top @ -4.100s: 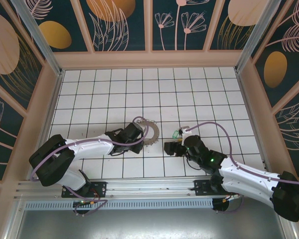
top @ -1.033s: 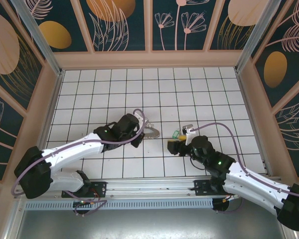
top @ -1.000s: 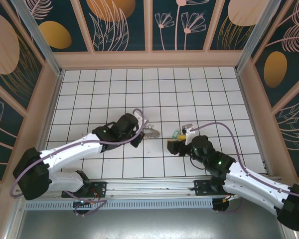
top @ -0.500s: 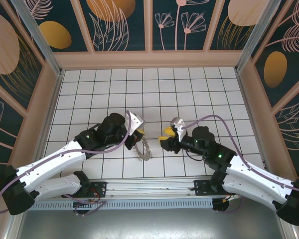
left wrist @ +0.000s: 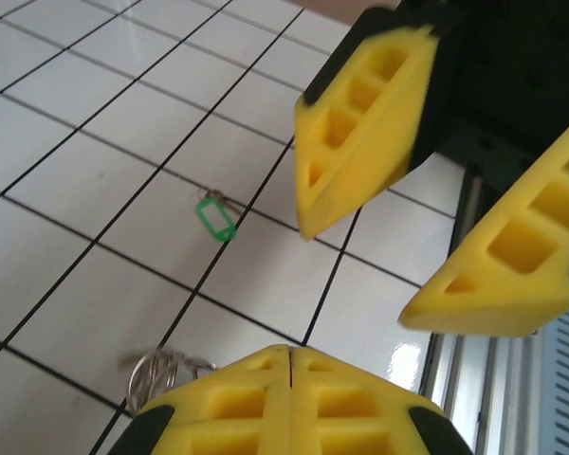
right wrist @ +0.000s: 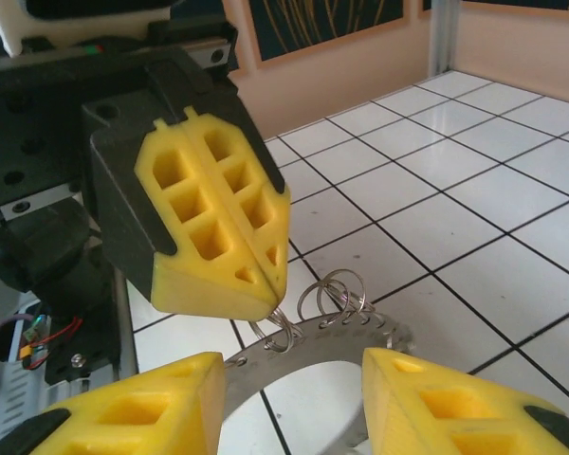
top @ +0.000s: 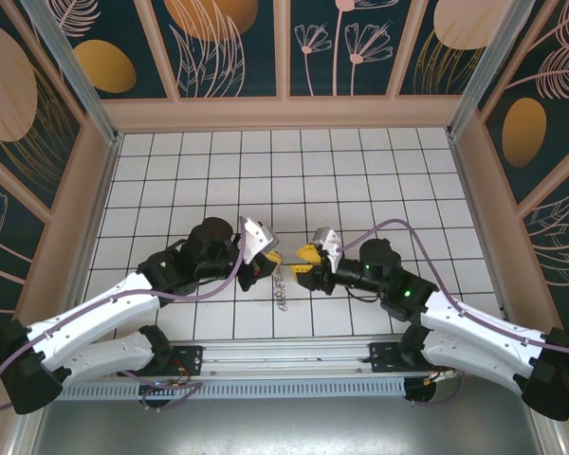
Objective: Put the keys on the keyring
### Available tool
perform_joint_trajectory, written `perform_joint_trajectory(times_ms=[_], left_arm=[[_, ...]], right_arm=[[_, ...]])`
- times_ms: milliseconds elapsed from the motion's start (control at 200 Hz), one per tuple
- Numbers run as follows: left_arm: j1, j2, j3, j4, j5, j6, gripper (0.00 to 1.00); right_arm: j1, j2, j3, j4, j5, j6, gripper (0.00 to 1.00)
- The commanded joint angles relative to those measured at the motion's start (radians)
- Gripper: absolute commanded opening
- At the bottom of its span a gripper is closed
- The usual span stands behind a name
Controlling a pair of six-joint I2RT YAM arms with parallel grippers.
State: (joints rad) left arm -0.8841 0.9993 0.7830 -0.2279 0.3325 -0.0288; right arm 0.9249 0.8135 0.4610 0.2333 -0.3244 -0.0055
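Note:
The keyring (top: 281, 287) is a flat grey metal loop with small wire rings (right wrist: 337, 289) threaded through holes along its band (right wrist: 328, 334). It hangs well above the tiled floor. My left gripper (top: 268, 258) is shut on one of those small rings (right wrist: 283, 327), its fingertips (right wrist: 266, 301) pinched together. My right gripper (right wrist: 289, 379) faces it, open, one finger on each side of the band and apart from it. In the left wrist view the left gripper (left wrist: 290, 353) is shut and the right gripper (left wrist: 360, 273) is open. A green-headed key (left wrist: 215, 218) lies on the floor.
White tiled floor (top: 266, 171) with black grid lines, enclosed by tan walls (top: 284, 112) at the back and sides. A metal rail (top: 284, 355) with the arm bases runs along the near edge.
The left gripper has lifted the keyring off the floor and swung it toward the middle. The right gripper has risen, turned to face it, and narrowed its jaws.

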Motion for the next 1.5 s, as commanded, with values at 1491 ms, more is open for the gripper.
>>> perform_joint_trajectory(times_ms=[1491], left_arm=[[-0.007,-0.011,0.018,0.109,0.215,0.038,0.00]], right_arm=[[0.008,0.030,-0.091,0.254,-0.142,0.012,0.14]])
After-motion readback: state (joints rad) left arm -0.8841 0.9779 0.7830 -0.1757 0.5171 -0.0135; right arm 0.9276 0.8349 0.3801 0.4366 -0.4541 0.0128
